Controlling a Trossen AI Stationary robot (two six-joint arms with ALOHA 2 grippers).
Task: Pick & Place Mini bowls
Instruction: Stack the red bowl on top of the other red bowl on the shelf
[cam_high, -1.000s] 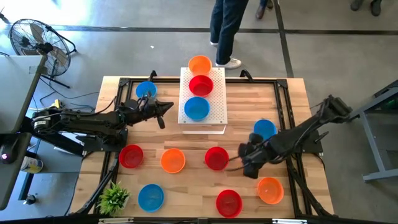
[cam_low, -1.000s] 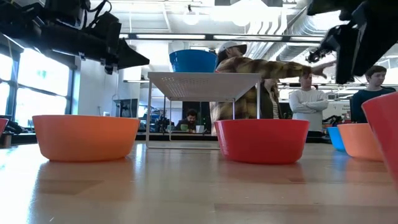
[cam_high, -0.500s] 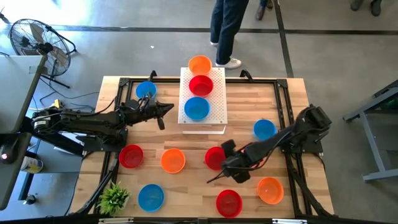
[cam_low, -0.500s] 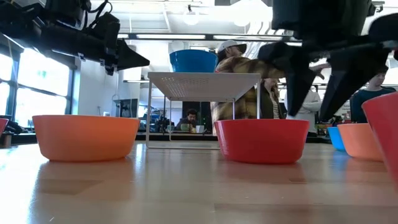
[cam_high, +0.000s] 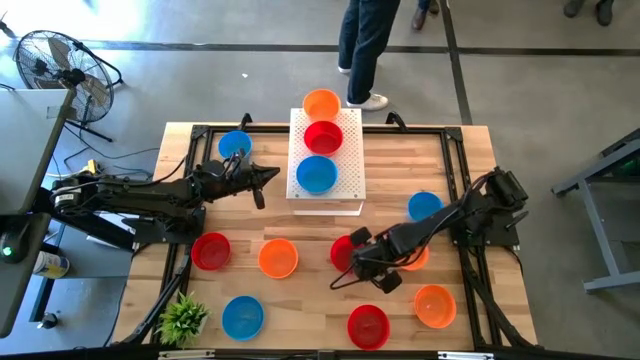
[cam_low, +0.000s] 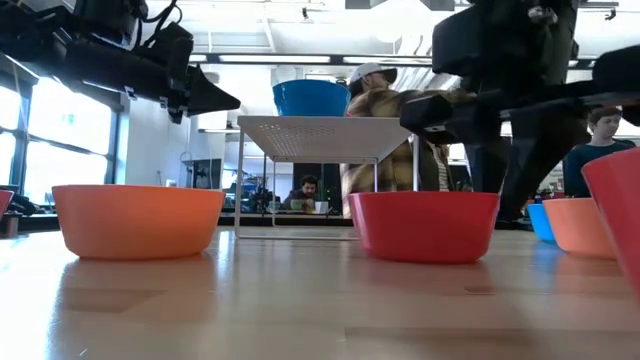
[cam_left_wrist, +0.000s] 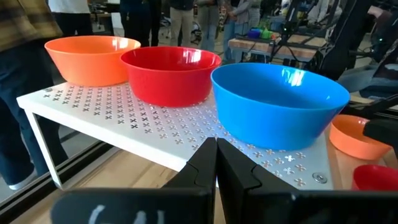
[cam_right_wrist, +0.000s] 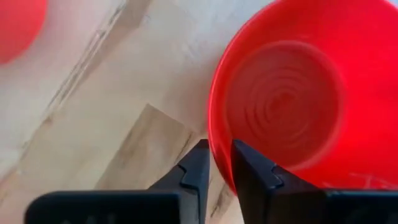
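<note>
While the right gripper (cam_right_wrist: 216, 163) pinches the rim of a red bowl (cam_right_wrist: 292, 99), its 2 fingers stand nearly together, 1 inside the wall and 1 outside, so the grip is thin and on the edge only. In the high view the right gripper (cam_high: 352, 262) sits at the right side of that red bowl (cam_high: 343, 250), mid-table, front of centre, bowl on the wood, not lifted as far as can be told.

Risks from here: light plastic on a rim pinch may swing or tip when raised; it could slip out if the jaws have not fully seated. An orange bowl (cam_high: 414, 258) lies just beside the right arm's wrist, partly hidden under it, so a sideways sweep could knock it.

Left gripper (cam_left_wrist: 216, 163) is shut and empty, hovering just off the white platform (cam_high: 346, 178), pointing at it. 3 bowls already sit on the platform (cam_left_wrist: 155, 121): orange (cam_left_wrist: 93, 57), red (cam_left_wrist: 169, 73), blue (cam_left_wrist: 278, 102). They fill most of its length, so a 4th has little room and could nudge one off the edge.

Other bowls stay scattered on the table (cam_high: 300, 225). A person (cam_high: 365, 45) stands just beyond the far edge.
</note>
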